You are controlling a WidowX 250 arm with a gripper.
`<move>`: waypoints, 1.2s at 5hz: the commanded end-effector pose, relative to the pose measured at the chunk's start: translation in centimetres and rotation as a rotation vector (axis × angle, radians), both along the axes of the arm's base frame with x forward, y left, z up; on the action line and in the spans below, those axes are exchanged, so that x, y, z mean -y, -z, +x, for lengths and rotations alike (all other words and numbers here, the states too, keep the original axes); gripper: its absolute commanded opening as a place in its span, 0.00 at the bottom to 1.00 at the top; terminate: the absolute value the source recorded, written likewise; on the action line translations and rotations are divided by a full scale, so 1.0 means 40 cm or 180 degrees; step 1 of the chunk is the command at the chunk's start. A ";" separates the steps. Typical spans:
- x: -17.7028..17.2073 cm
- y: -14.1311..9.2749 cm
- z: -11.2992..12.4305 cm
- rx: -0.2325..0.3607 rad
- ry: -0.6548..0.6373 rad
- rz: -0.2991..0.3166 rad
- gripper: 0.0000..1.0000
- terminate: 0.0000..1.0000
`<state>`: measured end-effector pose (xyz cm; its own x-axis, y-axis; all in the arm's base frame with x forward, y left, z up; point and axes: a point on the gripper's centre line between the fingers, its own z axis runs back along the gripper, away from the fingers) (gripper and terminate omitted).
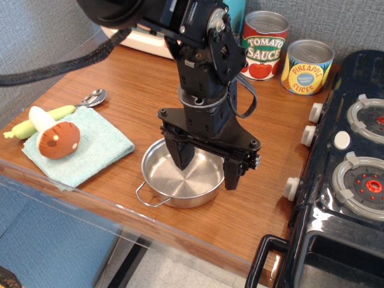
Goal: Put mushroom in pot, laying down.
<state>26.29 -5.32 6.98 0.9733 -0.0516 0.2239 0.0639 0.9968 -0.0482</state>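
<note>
The mushroom (pixel 56 136), with an orange-brown spotted cap and a white stem, lies on its side on a teal cloth (pixel 81 147) at the left of the table. The pot (pixel 180 177), a shallow shiny steel pan with wire loop handles, stands empty in the middle of the table. My black gripper (pixel 207 163) hangs open over the pot. One finger (pixel 182 155) reaches down inside the pan, the other finger (pixel 233 172) is at its right rim. It holds nothing. The mushroom is well to the left of the gripper.
A yellow-green handled spoon (pixel 63 109) lies behind the cloth. A tomato sauce can (pixel 264 45) and a pineapple slices can (pixel 306 67) stand at the back right. A black toy stove (pixel 348 180) fills the right side. The table's front edge is near the pot.
</note>
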 end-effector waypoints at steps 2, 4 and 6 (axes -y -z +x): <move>-0.093 -0.034 0.000 0.0102 -0.0248 0.0064 1.00 0.00; -0.273 -0.104 -0.001 0.0179 -0.0622 0.0356 1.00 0.00; -0.462 -0.091 -0.020 -0.0004 -0.0737 0.0589 1.00 0.00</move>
